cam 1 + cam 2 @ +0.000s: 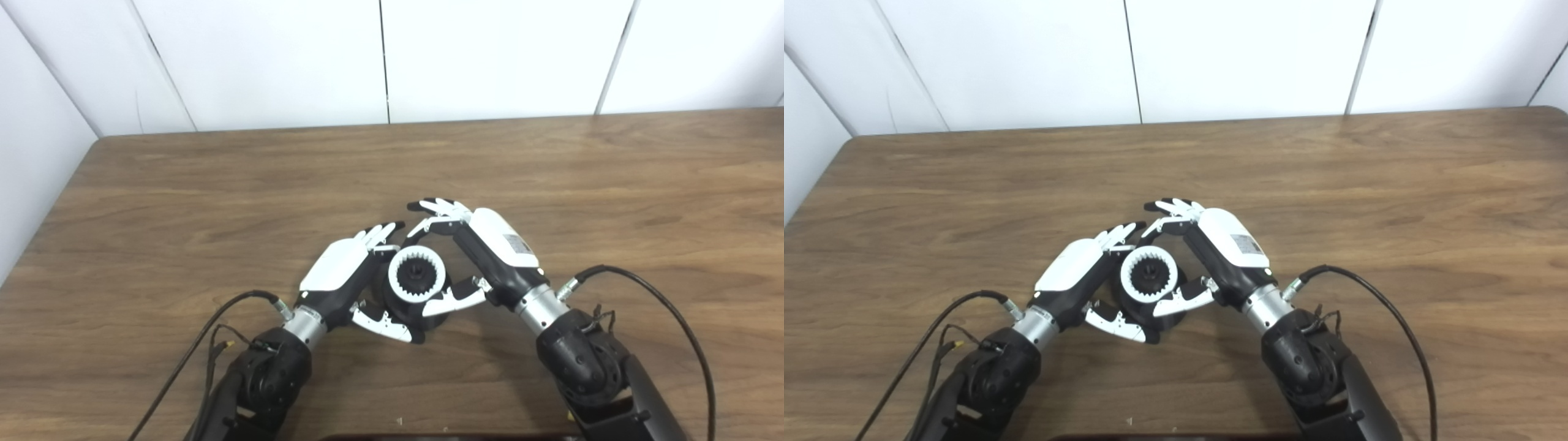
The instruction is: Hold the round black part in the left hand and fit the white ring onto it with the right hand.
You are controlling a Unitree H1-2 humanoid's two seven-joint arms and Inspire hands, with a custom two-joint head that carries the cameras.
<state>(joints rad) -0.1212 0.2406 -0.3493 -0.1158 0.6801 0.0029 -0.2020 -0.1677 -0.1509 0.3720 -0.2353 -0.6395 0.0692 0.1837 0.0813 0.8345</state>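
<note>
The round black part sits low between my two hands near the table's front middle. The white ring, toothed on the inside, lies on top of it, with the part's dark hub showing through its hole. My left hand cups the black part from the left, thumb under its front and fingers behind it. My right hand is at the ring's right side. Its fingers stretch out past the ring's far edge. Its thumb lies by the ring's near right rim. Whether the thumb touches the ring is unclear.
The wooden table runs back to a white panelled wall. Black cables loop from both wrists over the table's front. A dark edge shows at the bottom.
</note>
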